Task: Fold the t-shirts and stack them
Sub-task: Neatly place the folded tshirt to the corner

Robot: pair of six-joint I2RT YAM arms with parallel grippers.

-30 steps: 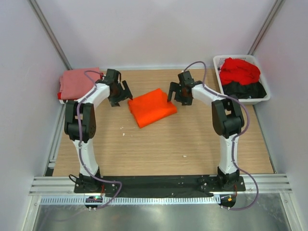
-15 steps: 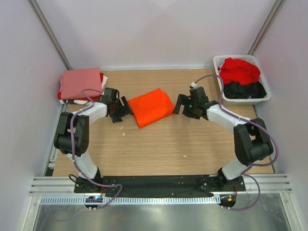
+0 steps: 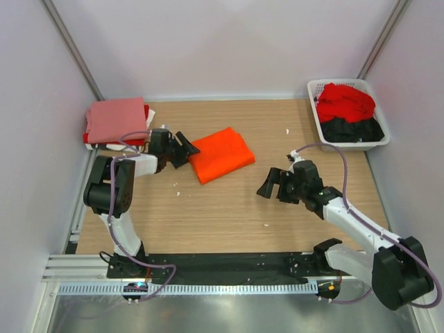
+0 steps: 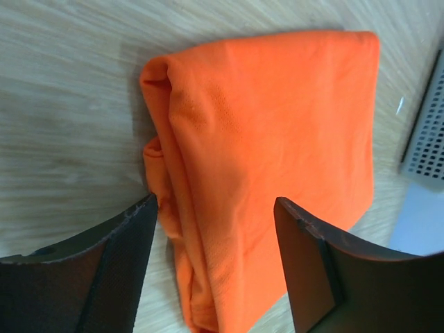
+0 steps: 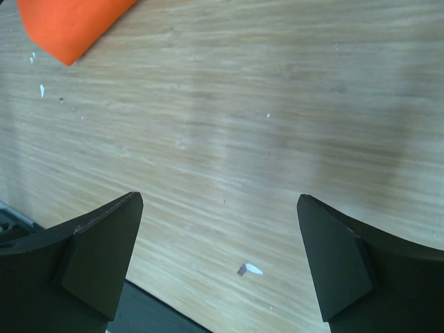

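My right gripper [image 3: 269, 184] hangs low in the lower right of the overhead view, jaws spread wide with nothing between them. In its wrist view [image 5: 220, 202] there is only bare wooden table [image 3: 222, 215] under the fingers, a few white specks [image 5: 250, 269] on the wood, and one corner of the orange t-shirt [image 5: 69, 24] at the upper left of the frame.

Farther up, left of centre, my left gripper [image 3: 182, 145] sits low at the left edge of the orange t-shirt [image 3: 218, 154], which lies folded on the table in the middle of the overhead view. In its wrist view [image 4: 215, 208] my jaws stand apart with the shirt's thick folded edge [image 4: 263, 139] running between them. The left finger [image 4: 121, 263] touches the cloth, but the jaws are not clamped on it.

At the back, the upper left corner holds a salmon-pink t-shirt [image 3: 114, 119] folded flat on top of a stack, with red and white cloth showing under its edges. In the upper right corner a white slatted basket [image 3: 314, 97] holds a crumpled red t-shirt [image 3: 345, 100] above a black t-shirt [image 3: 350, 129].
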